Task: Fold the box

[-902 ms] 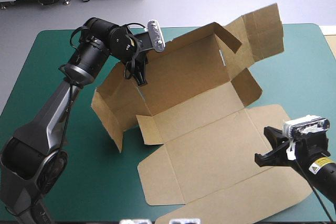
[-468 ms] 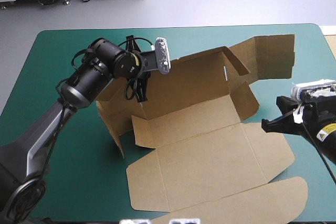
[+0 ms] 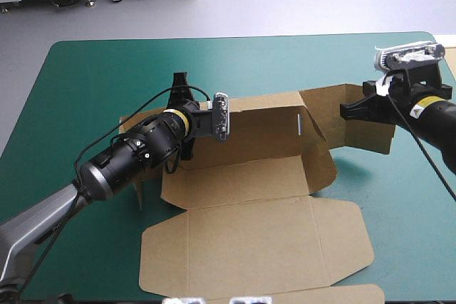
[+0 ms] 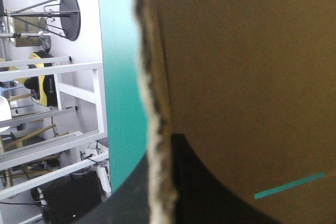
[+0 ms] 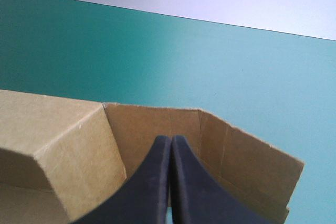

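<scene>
Box [image 3: 256,233] is lying mid-table, long axis running left to right, rear wall raised. My left gripper [image 4: 160,156] is clamping that wall's left end. My right gripper [image 5: 170,139], fingers pressed together and empty, is nosing at the right-end flap [image 5: 210,135], so it is the nearer arm.

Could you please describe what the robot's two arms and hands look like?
Both arms are mostly black. The left arm has a grey lower link and a yellow ring near the wrist. The right arm bears a small yellow label. The left hand and the right hand each have two broad black fingers shaped like curved fins.
</scene>
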Action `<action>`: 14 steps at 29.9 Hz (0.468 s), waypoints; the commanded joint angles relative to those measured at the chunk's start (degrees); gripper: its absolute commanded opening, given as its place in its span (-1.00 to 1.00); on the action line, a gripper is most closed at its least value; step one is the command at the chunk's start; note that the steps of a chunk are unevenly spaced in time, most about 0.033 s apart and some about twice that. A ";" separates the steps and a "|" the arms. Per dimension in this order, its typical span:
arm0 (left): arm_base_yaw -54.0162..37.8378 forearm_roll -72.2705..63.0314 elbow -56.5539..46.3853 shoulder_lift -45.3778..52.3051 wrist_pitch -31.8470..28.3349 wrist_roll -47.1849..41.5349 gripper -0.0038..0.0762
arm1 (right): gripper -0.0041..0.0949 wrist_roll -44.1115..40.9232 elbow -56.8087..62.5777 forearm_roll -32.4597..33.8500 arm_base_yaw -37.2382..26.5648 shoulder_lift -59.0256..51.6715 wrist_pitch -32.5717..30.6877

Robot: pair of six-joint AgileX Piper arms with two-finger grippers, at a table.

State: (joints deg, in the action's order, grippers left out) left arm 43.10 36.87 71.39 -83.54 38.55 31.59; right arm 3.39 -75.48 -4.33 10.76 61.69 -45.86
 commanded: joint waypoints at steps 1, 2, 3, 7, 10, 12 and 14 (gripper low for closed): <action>0.27 6.11 -1.23 4.06 -7.05 -2.74 -0.93 | -0.95 1.15 -7.13 0.32 -0.10 4.30 0.18; 0.27 6.65 -1.55 4.38 -8.00 -2.74 -0.93 | -0.95 1.28 -8.72 0.32 -0.10 5.62 -0.57; 0.27 6.93 -1.89 4.49 -8.76 -2.74 -0.93 | -0.95 1.28 -10.86 0.32 -0.10 7.32 -1.57; 0.27 8.41 -2.09 4.63 -8.97 -4.09 -0.93 | -0.95 1.28 -20.65 0.19 -0.10 14.96 -7.92; 0.27 10.22 -2.09 4.63 -9.41 -6.64 -0.93 | -0.95 1.38 -27.57 0.09 -0.10 21.66 -12.71; 0.27 11.31 -2.09 4.63 -9.41 -9.05 -0.93 | -0.95 1.38 -31.86 0.09 -0.10 25.77 -15.90; 0.27 11.32 -2.09 4.63 -9.41 -10.45 -0.93 | -0.95 1.27 -36.37 0.09 -0.10 29.87 -19.20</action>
State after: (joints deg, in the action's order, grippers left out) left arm 43.10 45.30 67.58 -81.41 32.13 24.47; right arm 4.06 -104.99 -4.33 10.78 88.40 -63.09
